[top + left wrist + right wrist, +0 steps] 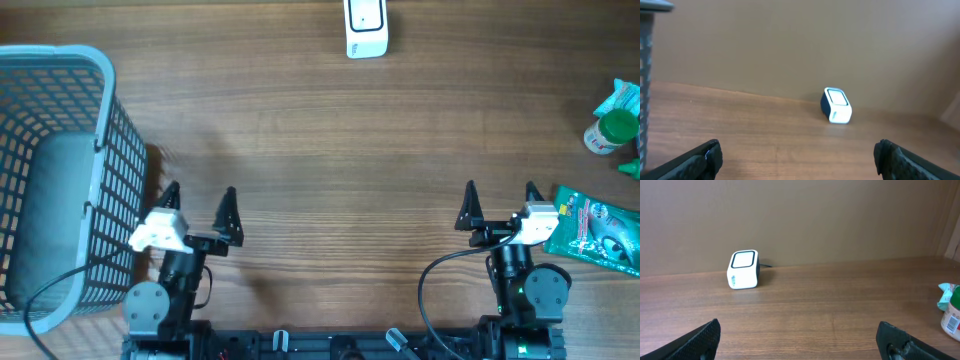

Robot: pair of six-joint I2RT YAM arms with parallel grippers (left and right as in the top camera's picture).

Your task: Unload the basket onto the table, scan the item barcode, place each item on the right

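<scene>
overhead view: the left gripper [200,190] sits near the front edge of the wooden table [320,140]. its two dark fingers are spread as wide as they go, with only bare wood between them, and it grips nothing. just to its left stands a grey-blue mesh basket [104,70]. the outer finger is close beside the basket wall, though i cannot tell whether they touch. the basket is empty, with only its plain grey-blue floor showing.

the right gripper [500,188] mirrors the left on the other side, fingers likewise splayed wide and holding nothing. just to its right a green packet [600,228] lies flat on the table, one corner near the white wrist housing. further back along the right edge is a green-capped bottle [610,130], next to a crumpled teal wrapper [625,98].

the white barcode scanner [366,28] stands at the far edge of the table, roughly midway between the two arms. it is well apart from both arms and from the items on the right.

from the left wrist the scanner shows ahead and slightly right, its window tilted up, with the two fingertips [710,155] at the bottom corners. from the right wrist it shows ahead to the left, with the bottle at the right edge, a barcode on its label.
</scene>
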